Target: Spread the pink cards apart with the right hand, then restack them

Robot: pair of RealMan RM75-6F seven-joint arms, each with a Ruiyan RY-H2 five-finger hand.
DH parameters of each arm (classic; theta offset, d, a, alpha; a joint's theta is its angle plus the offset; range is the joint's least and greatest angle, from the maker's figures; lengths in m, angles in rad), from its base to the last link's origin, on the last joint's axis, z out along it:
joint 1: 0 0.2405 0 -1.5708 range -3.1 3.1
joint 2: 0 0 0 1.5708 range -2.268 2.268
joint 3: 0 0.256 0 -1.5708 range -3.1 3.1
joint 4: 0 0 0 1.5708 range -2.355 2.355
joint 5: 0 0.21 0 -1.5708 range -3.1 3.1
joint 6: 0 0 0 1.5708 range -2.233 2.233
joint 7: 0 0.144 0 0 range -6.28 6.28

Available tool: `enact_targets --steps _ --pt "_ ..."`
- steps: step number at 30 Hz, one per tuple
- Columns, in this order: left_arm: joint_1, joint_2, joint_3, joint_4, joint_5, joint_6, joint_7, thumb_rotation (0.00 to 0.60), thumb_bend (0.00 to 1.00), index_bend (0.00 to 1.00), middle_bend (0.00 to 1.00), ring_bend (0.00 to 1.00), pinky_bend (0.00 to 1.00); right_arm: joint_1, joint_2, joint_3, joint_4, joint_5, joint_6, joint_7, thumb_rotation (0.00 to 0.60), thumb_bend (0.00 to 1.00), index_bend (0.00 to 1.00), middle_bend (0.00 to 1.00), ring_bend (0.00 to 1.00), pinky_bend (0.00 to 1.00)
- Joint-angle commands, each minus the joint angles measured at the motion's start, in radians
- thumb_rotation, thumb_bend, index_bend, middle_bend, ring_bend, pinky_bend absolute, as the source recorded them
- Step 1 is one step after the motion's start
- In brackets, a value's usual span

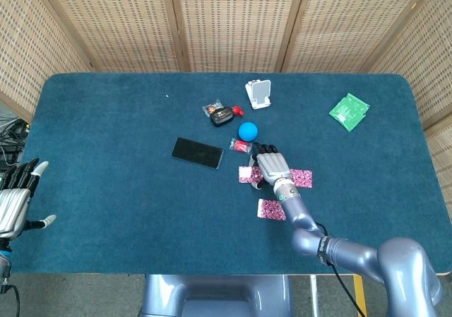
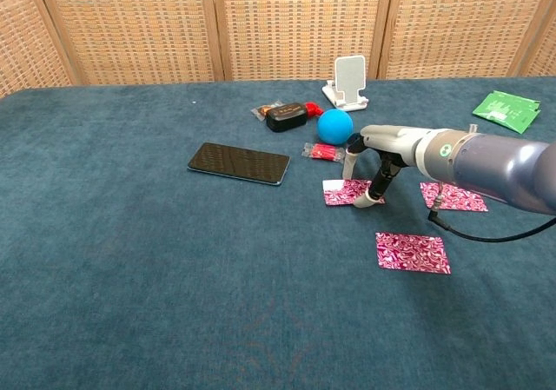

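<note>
On the blue desk [image 1: 106,154], the right robot hand [image 1: 272,167] [image 2: 375,157] presses its fingertips [image 2: 372,198] on one pink card [image 1: 248,174] [image 2: 344,192]. Another card [image 1: 303,178] [image 2: 454,196] lies at its 3 o'clock, a third card [image 1: 272,210] [image 2: 413,253] at 5 o'clock.

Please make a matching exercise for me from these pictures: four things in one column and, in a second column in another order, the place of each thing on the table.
Things:
1. blue ball
2. green packet
3. black phone
4. right hand

Places:
A. near the far right corner of the table
B. lying flat, left of the pink cards
C. over a pink card, fingers on it
D. just in front of the white stand

Pairs: 1-D, 2-A, 3-B, 4-C
</note>
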Motion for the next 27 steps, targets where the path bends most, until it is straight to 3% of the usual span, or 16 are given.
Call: enact_targets --steps 1,13,27 --pt "0.000 0.000 0.000 -0.001 0.001 0.000 0.000 0.600 0.00 0.00 0.00 0.00 0.00 -0.007 0.012 -0.003 -0.020 -0.015 0.010 0.005 0.600 0.47 0.55 0.00 0.00 0.00" --pt "0.005 0.004 0.009 -0.006 0.028 0.008 -0.006 0.600 0.00 0.00 0.00 0.00 0.00 -0.053 0.115 -0.033 -0.197 -0.091 0.083 -0.002 0.600 0.47 0.55 0.00 0.00 0.00" --pt "0.004 0.008 0.019 -0.010 0.058 0.006 -0.015 0.600 0.00 0.00 0.00 0.00 0.00 -0.129 0.200 -0.114 -0.453 -0.112 0.225 -0.087 0.600 0.47 0.54 0.00 0.00 0.00"
